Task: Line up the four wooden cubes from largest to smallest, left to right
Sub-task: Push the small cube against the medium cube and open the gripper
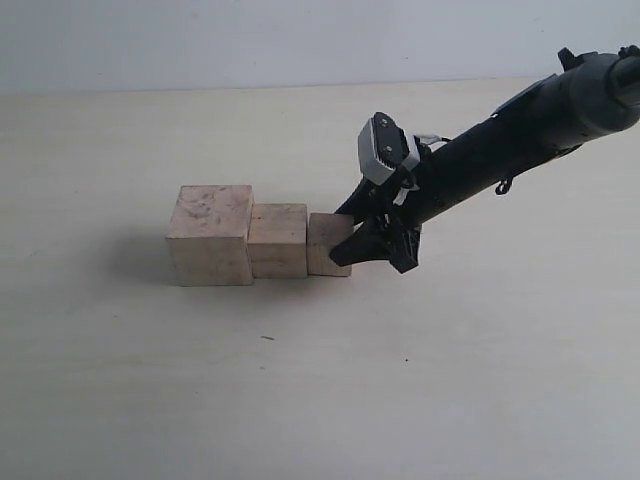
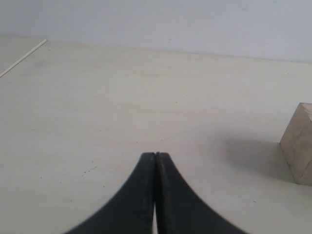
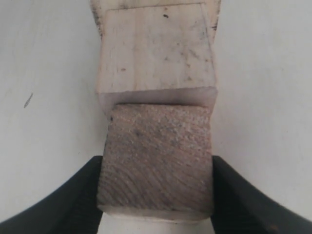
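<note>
Right wrist: third cube (image 3: 156, 146) nearest, pinched in right gripper (image 3: 157, 165), butted on second cube (image 3: 156, 53) ahead. Exterior: largest cube (image 1: 210, 235) at 9 o'clock, row runs toward 3; fourth slot lies past gripper, right arm likely nearer. Left wrist: left gripper (image 2: 155, 163) closed, empty.

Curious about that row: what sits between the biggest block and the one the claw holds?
The medium cube, touching both the largest cube and the gripped cube, seen in the exterior view.
</note>
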Available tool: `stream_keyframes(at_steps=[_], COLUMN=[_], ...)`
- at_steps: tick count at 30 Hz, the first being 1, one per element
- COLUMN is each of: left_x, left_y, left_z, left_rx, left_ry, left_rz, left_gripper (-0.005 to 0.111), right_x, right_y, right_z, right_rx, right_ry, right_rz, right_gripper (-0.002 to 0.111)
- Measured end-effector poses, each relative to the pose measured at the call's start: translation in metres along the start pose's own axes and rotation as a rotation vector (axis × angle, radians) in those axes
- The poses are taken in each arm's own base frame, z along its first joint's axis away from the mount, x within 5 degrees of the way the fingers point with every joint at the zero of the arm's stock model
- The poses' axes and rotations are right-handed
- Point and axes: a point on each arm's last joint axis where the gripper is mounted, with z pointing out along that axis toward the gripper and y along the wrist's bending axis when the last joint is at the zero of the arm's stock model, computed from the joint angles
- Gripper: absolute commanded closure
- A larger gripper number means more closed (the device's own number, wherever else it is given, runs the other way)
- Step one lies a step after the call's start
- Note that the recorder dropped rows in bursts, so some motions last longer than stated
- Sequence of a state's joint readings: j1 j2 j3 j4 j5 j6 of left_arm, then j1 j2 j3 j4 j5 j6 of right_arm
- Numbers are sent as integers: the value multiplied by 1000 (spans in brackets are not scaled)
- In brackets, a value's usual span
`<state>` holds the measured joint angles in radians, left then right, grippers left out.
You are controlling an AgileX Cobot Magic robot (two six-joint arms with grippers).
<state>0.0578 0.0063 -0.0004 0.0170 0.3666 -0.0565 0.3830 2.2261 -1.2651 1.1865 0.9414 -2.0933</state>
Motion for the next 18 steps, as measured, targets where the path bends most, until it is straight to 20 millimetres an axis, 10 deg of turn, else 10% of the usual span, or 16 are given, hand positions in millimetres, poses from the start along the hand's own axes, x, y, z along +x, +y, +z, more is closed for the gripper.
stream_keyframes(at_steps=[11, 18], left_x=[0, 0], left_y=[0, 0], left_z=[0, 0], left_rx=[0, 0], left_ry=[0, 0], left_rz=[0, 0], left_gripper=[107, 107], right_x=[0, 0], right_y=[0, 0], right_z=[0, 0], right_rx=[2, 2], right_ry=[-3, -4], right_rz=[2, 3], right_gripper=[90, 57])
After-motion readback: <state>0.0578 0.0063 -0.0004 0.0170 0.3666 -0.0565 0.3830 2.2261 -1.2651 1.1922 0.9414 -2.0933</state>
